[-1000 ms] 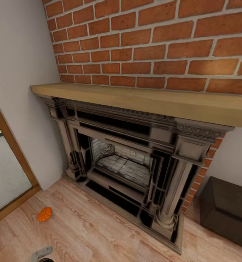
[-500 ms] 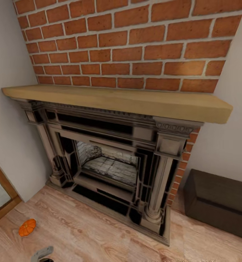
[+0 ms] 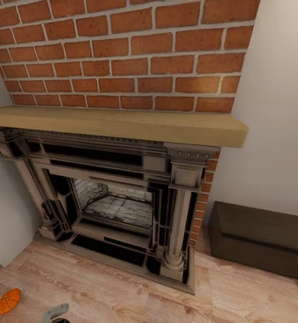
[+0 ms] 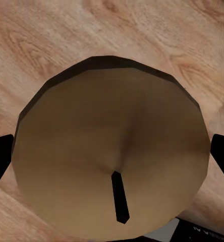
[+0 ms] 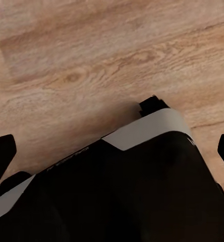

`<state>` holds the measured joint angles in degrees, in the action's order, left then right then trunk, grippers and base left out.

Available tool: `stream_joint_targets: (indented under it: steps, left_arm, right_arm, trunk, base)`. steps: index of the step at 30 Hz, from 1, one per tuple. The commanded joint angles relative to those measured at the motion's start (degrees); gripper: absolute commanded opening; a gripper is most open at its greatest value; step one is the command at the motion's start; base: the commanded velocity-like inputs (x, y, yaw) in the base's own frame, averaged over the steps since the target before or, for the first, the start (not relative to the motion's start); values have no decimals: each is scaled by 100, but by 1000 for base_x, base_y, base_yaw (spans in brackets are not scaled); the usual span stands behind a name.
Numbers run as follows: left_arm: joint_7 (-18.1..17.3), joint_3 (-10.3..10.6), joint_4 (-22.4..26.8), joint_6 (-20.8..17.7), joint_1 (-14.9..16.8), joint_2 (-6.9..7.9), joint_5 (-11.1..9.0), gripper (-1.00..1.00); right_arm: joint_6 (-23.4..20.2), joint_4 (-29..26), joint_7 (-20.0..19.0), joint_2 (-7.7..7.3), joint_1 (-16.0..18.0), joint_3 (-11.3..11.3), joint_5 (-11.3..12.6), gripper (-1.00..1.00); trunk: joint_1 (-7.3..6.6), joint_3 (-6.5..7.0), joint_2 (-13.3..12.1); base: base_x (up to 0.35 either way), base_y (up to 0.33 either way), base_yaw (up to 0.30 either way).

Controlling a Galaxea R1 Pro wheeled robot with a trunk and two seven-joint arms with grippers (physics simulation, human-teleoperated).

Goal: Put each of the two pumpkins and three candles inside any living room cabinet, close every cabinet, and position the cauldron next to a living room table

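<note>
Fireplace: big ornate grey-and-black fireplace [image 3: 117, 206] sat left of centre in the head view, with a pale wooden mantel [image 3: 122, 123] across the top and a red brick wall [image 3: 122, 58] above it.

Floor: light wood-plank floor [image 3: 122, 296] ran in front of the hearth, and the same planks showed up in both wrist views.

Pumpkin: one little orange ribbed pumpkin [image 3: 7, 301] was lying on the floor at the lower left of the head view, well apart from the fireplace base.

Cabinet: a low dark-brown cabinet [image 3: 261, 244] stood against the white wall to the right of the fireplace, just beside the brick edge; couldn't spot any open drawer from this angle.

Candle: the left wrist view had a fat tan candle [image 4: 112, 156] seen from the top, dark wick poking out, sitting right between the two dark fingertips.

Left gripper: the left gripper [image 4: 112, 164] was clamped around that candle, fingers [image 4: 0, 161] hugging it on either side.

Right gripper: the right gripper [image 5: 112, 151] looked spread wide with nothing between the fingertips [image 5: 2, 154]; beyond it was a black-and-white part of the robot body [image 5: 122, 186] over the floor.
</note>
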<state>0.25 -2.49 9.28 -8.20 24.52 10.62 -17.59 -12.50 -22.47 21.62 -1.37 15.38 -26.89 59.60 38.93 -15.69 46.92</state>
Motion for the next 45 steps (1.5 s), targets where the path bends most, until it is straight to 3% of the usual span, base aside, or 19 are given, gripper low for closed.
stream_joint_targets:
  steps: [1,6,29,45]
  left_arm:
    - [-12,-2,0,1,1,9,1,-100]
    - [-31,2,-4,2,-14,-61,10,-100]
    - [-7,3,-4,-6,-34,-132,18,-100]
    - [21,3,-4,-6,-35,-130,19,-100]
  right_arm:
    - [1,9,-2,-6,0,29,0,100]
    - [4,134,-20,-95,0,81,7,100]
    - [43,151,-41,-80,0,77,-16,100]
    - [832,298,-44,-55,0,45,-14,100]
  trunk:
    - [0,0,0]
    - [0,0,0]
    - [0,0,0]
    - [0,0,0]
  base:
    - [0,0,-280]
    - [0,0,-280]
    - [0,0,-284]
    - [28,0,-285]
